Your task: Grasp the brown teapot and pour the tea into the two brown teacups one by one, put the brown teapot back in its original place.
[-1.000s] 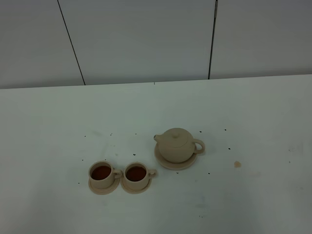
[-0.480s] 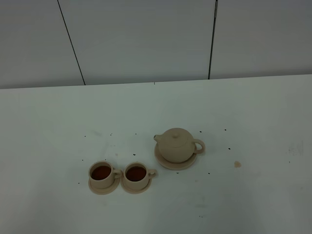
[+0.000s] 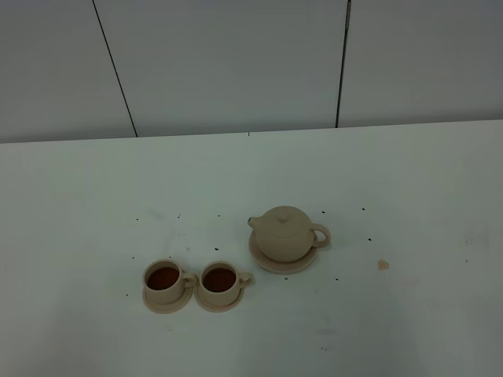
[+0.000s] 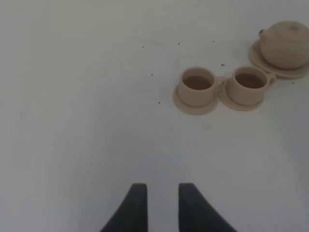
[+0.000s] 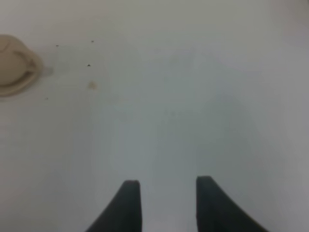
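- Reading the right gripper [image 5: 164, 203] first: its two dark fingers stand apart with bare white table [image 5: 193, 121] showing between them, nothing held.
- Left gripper [image 4: 158, 205]: fingers parted by a narrower gap, also empty, hanging over bare table.
- Out from the right claw: the brown teapot [image 5: 12, 67] sits well ahead and off to one side, only partly inside that wrist view, well apart from the fingertips. A small tan spot [image 5: 91, 85] on the table lies between claw and pot.
- Out from the left claw: the two brown teacups [image 4: 222, 87] stand ahead, side by side on their little saucers, saucer rims about touching. The teapot is just beyond them.
- In the high view the teapot [image 3: 284, 233] rests upright, lid on, on the wide saucer [image 3: 271, 265], its original place. Both cups [image 3: 163, 281] [image 3: 221, 282] hold dark tea. Neither arm appears in that view.
- My judgement: pouring and return look done; the task is at or near its end.
- Next move, if any: I'd only park the arms clear. No regrasp seems needed.
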